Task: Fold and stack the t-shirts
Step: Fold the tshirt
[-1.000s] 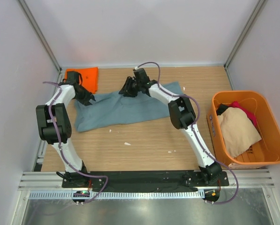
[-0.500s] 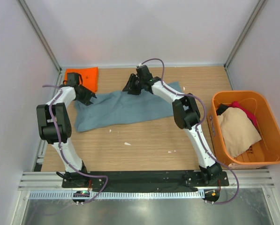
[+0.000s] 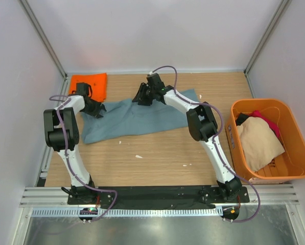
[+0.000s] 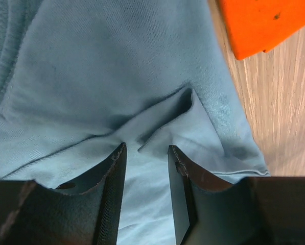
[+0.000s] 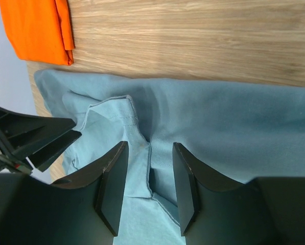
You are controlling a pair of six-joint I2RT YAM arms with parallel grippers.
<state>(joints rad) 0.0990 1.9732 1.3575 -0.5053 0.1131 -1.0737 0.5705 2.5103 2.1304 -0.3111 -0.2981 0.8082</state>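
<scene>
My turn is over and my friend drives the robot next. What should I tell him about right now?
Left gripper: jaws partly apart over a ridge of the grey-blue shirt; firm grip unclear.
Right gripper: same, at that shirt's far edge.
Grey-blue shirt: spread and wrinkled mid-table, not folded.
Orange shirt: looks folded, far left corner.
Beige shirt, red shirt and dark shirt: in the tub.
Left to do: fold the grey-blue shirt, stack it, then the rest.

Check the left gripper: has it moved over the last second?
Yes, slightly: the left gripper has moved down toward the grey-blue t-shirt, with hardly any sideways shift.
</scene>
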